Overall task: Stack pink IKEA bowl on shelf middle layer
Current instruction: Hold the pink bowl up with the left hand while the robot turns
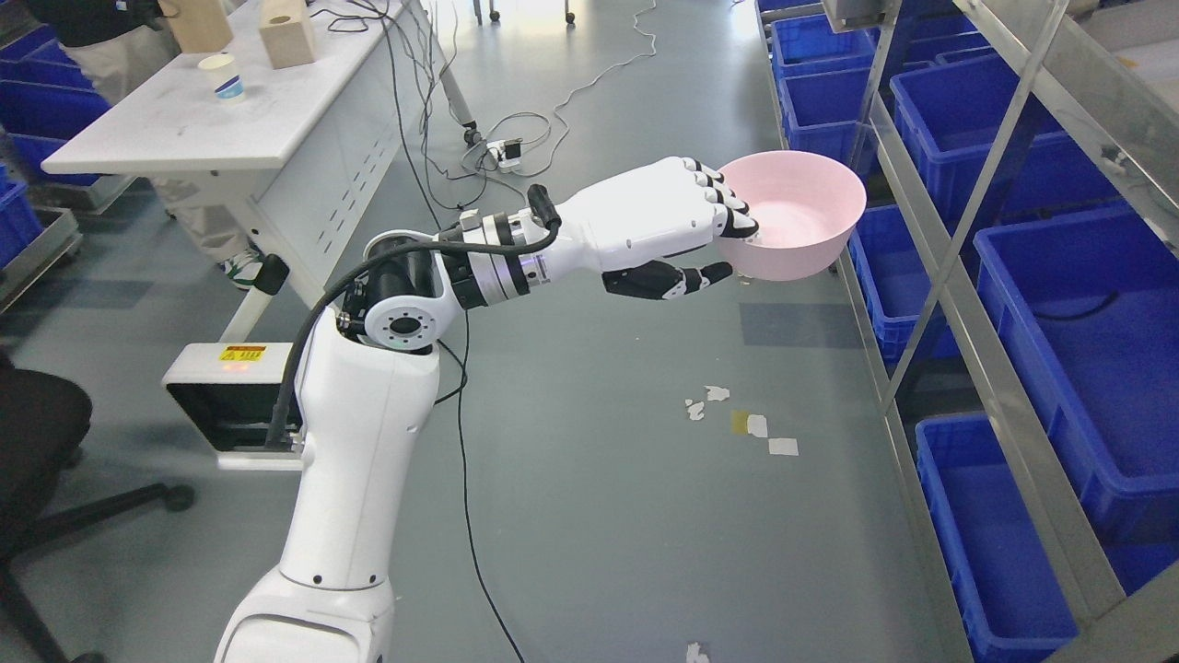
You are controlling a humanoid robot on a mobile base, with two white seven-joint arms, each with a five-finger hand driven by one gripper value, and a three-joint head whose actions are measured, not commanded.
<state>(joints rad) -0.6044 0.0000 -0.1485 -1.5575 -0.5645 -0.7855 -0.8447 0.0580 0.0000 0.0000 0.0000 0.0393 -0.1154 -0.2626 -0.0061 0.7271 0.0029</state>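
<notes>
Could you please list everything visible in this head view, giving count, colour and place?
Round pink plastic bowl: one, pink, held in the air beside the shelf.
Metal shelf rack: one, silver, right side.
Plastic storage bins: many, blue, on the rack; more at far left.
White table: one, upper left.
Paper cup: one, white and blue, on the table.
Wooden blocks: two, tan, on the table.
Cables: several, dark and grey, on the floor.
Office chair: one, black, lower left.
Person: one, partly visible behind the table.
Left hand: one, white and black, fingers over the bowl's rim.
</notes>
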